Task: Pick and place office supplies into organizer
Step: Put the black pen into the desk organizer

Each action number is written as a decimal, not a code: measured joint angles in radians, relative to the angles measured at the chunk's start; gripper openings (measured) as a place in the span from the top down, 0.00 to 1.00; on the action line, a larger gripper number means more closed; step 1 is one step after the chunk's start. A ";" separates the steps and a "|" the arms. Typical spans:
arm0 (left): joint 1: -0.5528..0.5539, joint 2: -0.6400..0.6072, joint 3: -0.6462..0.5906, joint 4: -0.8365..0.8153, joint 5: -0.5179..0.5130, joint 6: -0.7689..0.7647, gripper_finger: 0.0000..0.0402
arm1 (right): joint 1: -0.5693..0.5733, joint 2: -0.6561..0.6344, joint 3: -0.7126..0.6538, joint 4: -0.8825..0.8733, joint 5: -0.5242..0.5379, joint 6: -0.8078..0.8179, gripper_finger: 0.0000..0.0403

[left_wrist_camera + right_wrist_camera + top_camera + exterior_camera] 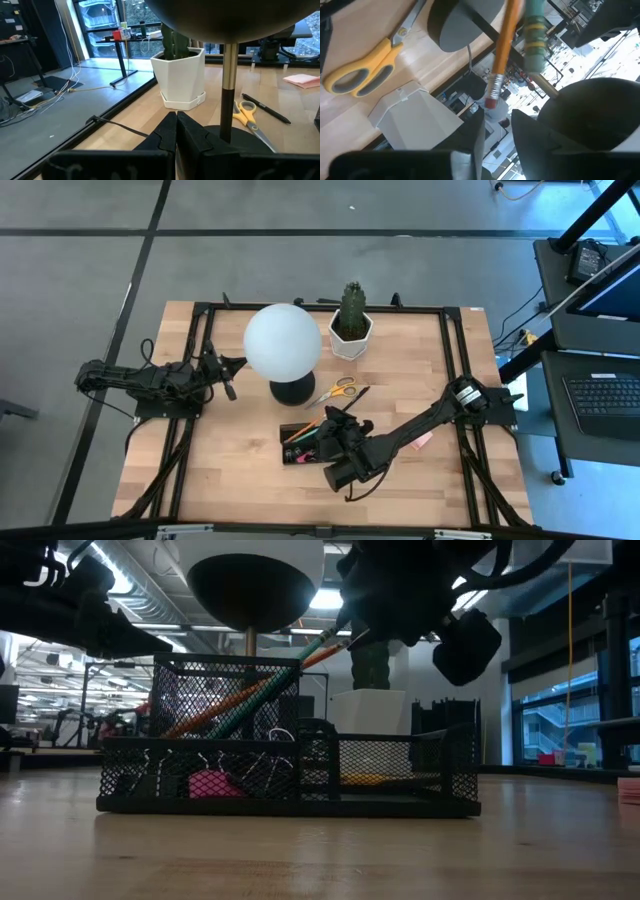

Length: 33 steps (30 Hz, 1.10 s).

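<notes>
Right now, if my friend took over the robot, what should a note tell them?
Left gripper: shut, empty, waiting at the table's left edge beside the lamp.
Right gripper: over the organizer, fingers parted just past the orange pencil and green pencil, gripping neither.
Done: both pencils lean in the organizer's tall cup; binder clips and a pink item lie in its low compartments.
Left: scissors and a black pen near the lamp base, a pink pad by the right arm.
</notes>
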 joint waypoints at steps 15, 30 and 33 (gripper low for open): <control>0.000 0.000 0.000 0.000 0.001 0.000 0.99 | 0.059 -0.042 0.004 -0.040 0.053 0.164 0.72; 0.000 0.000 0.000 0.000 0.009 0.000 0.99 | -0.008 -0.330 -0.027 -0.412 -0.631 0.998 0.72; 0.000 0.000 0.000 0.000 0.010 0.000 0.99 | -0.048 -0.375 -0.085 -0.396 -0.708 0.964 0.72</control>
